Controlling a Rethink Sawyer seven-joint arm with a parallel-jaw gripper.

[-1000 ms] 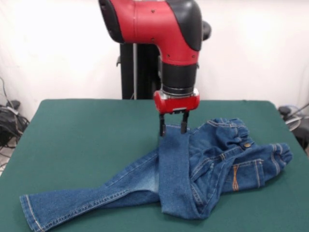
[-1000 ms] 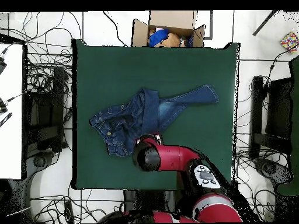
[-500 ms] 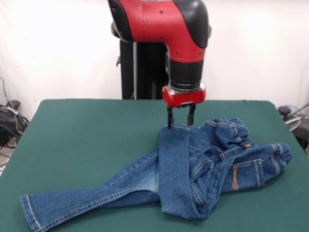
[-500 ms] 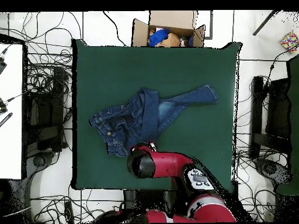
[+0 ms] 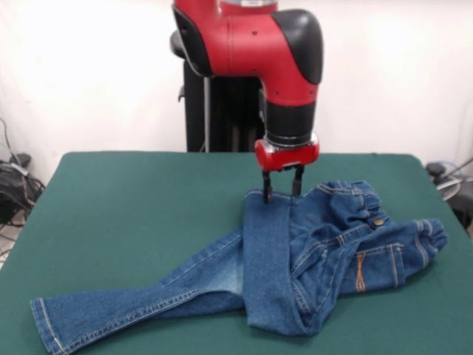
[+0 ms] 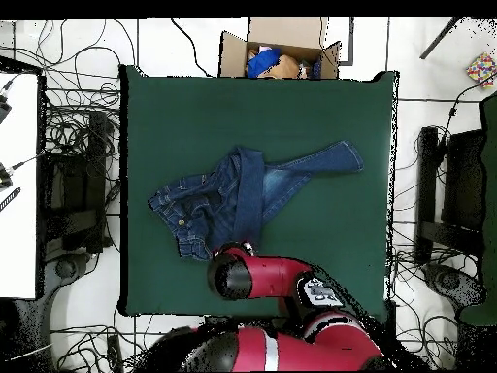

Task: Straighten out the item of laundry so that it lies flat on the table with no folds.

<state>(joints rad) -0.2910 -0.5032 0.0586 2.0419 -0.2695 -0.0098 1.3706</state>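
**Denim Still Doubled Over as Claw Stands at the Hem**

The table [image 5: 133, 200], a wide green top, carries the jeans [image 5: 295, 251] to one side of its middle: one leg [image 5: 126, 307] runs out flat toward a corner, while the other leg [image 5: 267, 259] lies folded back across the upper part of the flat one. Above that folded leg's far hem, the gripper [image 5: 281, 194] points straight down, its two fingers [image 5: 266, 189] parted about the width of the cuff and touching or just clear of it, gripping nothing. Denim of this kind looks limp yet thick, likely to drag rather than slide on felt. The hem edge, stitched and firm, seems the soundest hold for peeling the leg open.
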